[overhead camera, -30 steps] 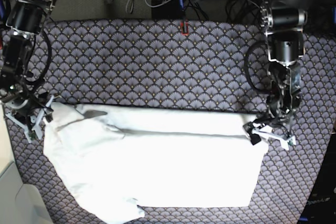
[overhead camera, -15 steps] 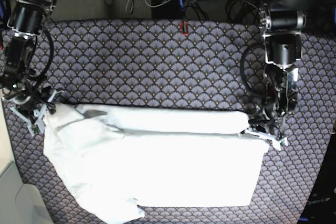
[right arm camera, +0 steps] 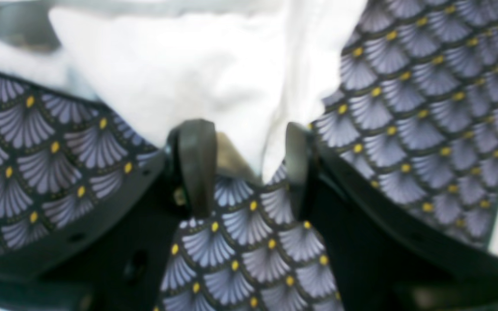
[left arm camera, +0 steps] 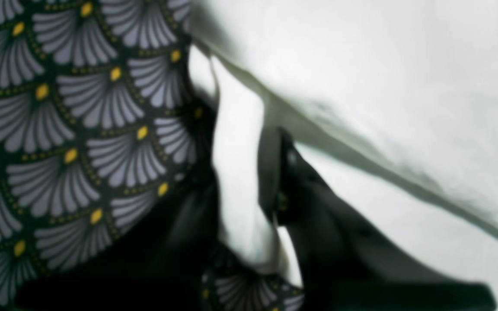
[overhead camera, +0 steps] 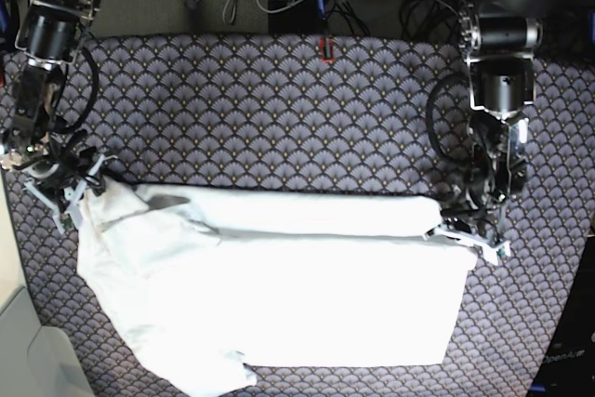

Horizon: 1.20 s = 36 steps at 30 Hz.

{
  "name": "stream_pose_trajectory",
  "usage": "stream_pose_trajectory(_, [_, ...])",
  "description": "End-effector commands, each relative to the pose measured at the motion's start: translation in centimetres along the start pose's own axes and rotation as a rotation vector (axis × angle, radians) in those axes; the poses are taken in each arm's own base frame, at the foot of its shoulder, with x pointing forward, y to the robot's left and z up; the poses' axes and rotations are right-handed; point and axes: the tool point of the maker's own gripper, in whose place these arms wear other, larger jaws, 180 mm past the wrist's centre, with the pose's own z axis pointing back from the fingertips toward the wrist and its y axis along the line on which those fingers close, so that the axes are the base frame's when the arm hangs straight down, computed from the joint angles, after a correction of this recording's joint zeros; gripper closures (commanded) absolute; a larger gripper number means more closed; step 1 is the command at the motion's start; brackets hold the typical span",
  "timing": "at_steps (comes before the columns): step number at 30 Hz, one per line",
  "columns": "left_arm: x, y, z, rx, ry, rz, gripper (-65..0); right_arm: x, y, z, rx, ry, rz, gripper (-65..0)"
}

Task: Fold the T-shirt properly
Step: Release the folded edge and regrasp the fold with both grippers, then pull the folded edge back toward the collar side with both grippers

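The left gripper (overhead camera: pixel 462 230) had just shut on the shirt's (overhead camera: pixel 279 295) right-edge corner; the right gripper (right arm camera: pixel 242 168) stood open around the left-edge corner, so lifting waited.

Both wrist views blurred. Left wrist view: T-shirt (left arm camera: pixel 383 86) cut off at top and right edges; both fingers (left arm camera: pixel 292 181) of the left gripper (left arm camera: pixel 240 194) show as dark smears. Base view: shirt's lower left lobe cut off at bottom edge; right gripper (overhead camera: pixel 70 194) too small to read.
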Motion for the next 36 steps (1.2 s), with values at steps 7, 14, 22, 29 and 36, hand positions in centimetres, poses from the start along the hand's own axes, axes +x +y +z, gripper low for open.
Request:
stream_pose_trajectory(7, [0.6, 1.6, 0.4, 0.032, 0.004, -0.014, -3.8, 1.4, -1.2, 0.2, -0.017, -0.057, -0.003, -27.3])
stream_pose_trajectory(14, [-0.6, 1.9, 0.5, 0.038, 0.045, -0.019, -3.8, 0.9, -1.1, 0.2, -0.014, -0.049, -0.009, -8.2])
stream_pose_trajectory(22, [-2.0, 2.1, 0.7, 0.039, 0.102, -0.024, -3.8, -1.0, -0.7, 0.4, -0.011, -0.007, -0.003, 0.0])
stream_pose_trajectory(29, [-3.4, 4.2, 2.1, 0.064, 0.143, -0.057, -3.8, -2.6, -0.6, 2.4, -0.038, 0.006, 0.065, 0.0])
stream_pose_trajectory(36, [-5.0, 4.8, 5.7, 0.054, 0.187, -0.141, -3.8, -3.9, 1.3, 5.6, -0.052, -0.001, 0.166, 0.0])
